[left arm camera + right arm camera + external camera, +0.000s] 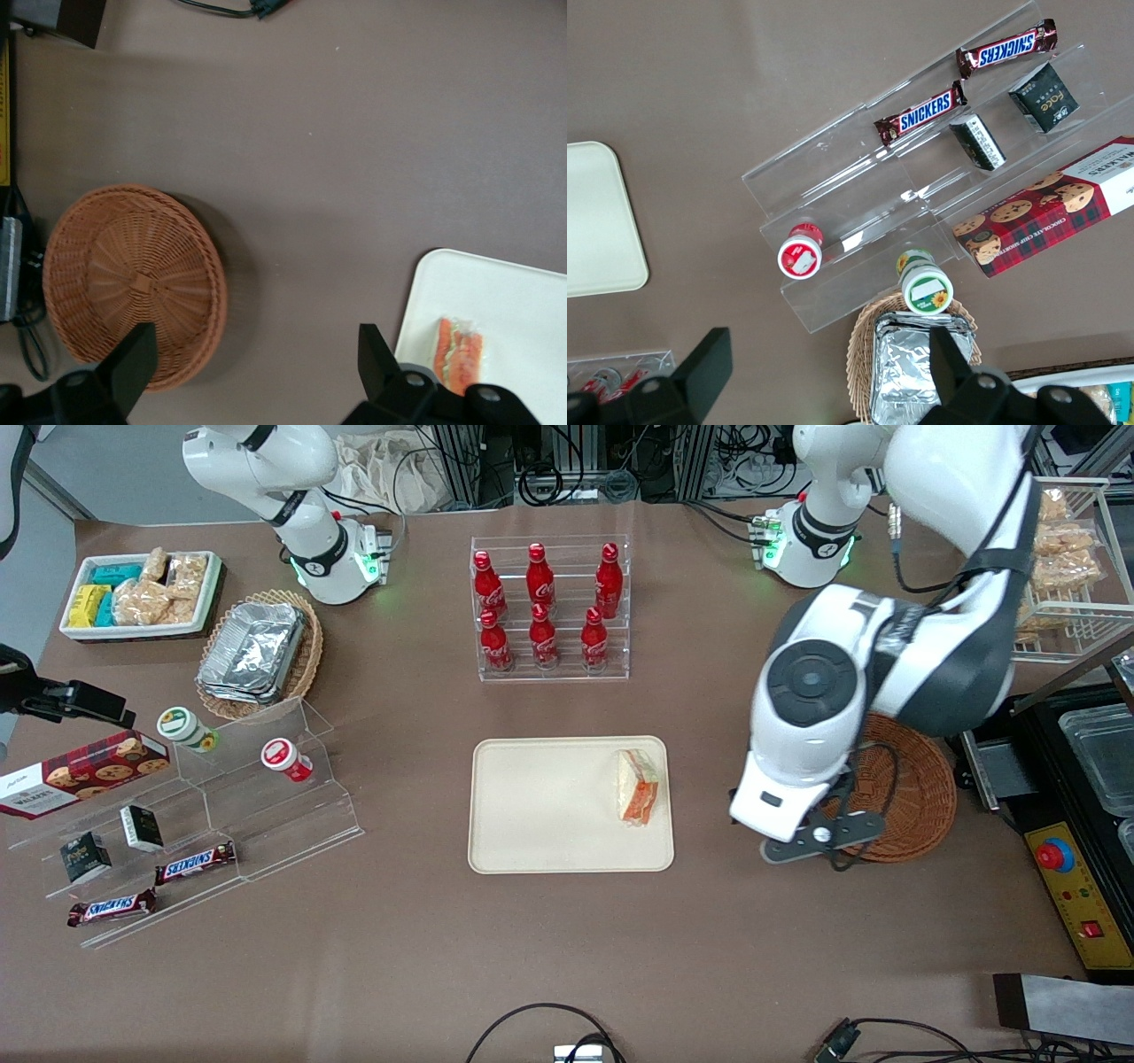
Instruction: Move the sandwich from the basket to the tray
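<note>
Nearest the front camera, two Snickers bars [195, 862] lie on the lowest steps of a clear stand [266, 824], toward the parked arm's end of the table, at about eight o'clock from the tray [549, 806]. Higher on that stand sit a red-lidded cup [285, 760], a green-lidded cup [186, 729] and a cookie box [84, 772]. The tray lies flat at mid-table, and the sandwich [638, 786] rests on it against its three o'clock rim, filling edge turned toward the camera; the wrist view shows the same orange-red edge [459, 354] just inside the tray's rim [496, 292]. At the tray's three o'clock, clear of it, the gripper [824, 837] hangs above the table, over the basket's nine o'clock rim. Its fingers [133, 363] are spread wide with only bare tabletop between them, so the gripper [257, 335] grasps nothing. The basket [921, 797] sits on the table at three o'clock from the tray, partly under the arm, and the wrist view shows its woven floor [133, 283] in full. At the tray's twelve o'clock, farther off, red bottles [542, 633] stand upright in two rows. At ten o'clock a tan basket [306, 664] holds foil containers [252, 651], and farther along that line sits a white tub [208, 598] of snack packets.
</note>
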Controlling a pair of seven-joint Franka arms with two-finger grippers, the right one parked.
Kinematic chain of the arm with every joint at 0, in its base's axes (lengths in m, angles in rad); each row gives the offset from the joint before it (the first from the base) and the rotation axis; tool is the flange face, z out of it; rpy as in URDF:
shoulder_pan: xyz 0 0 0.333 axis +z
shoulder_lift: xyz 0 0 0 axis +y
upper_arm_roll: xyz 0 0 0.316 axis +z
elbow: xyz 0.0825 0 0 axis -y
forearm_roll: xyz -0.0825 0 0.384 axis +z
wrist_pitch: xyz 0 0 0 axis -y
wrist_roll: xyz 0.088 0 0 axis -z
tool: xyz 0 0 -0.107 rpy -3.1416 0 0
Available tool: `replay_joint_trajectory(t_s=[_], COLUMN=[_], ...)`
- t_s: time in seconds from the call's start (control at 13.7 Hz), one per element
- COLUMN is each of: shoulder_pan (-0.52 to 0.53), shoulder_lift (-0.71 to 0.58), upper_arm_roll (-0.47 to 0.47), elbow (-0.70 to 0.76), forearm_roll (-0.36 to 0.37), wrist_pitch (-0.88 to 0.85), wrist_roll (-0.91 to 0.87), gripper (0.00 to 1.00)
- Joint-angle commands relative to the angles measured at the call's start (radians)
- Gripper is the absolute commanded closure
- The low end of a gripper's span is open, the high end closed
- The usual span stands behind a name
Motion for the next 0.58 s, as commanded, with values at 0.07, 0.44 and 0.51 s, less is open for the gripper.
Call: replay_joint_trajectory(t_s=[0.07, 0.44, 0.51], shoulder_pan=[0.087, 0.128, 0.127], shoulder_lift=[-0.070, -0.203, -0.232], upper_arm_roll=[-0.003, 0.064, 0.127], elbow=[-0.005, -0.077, -0.079], forearm_roll=[-0.045, -0.147, -0.205], wrist_pitch=[-0.048, -0.046, -0.046], wrist_roll=[0.133, 0.260, 0.322], gripper=[0.00, 0.00, 0.00])
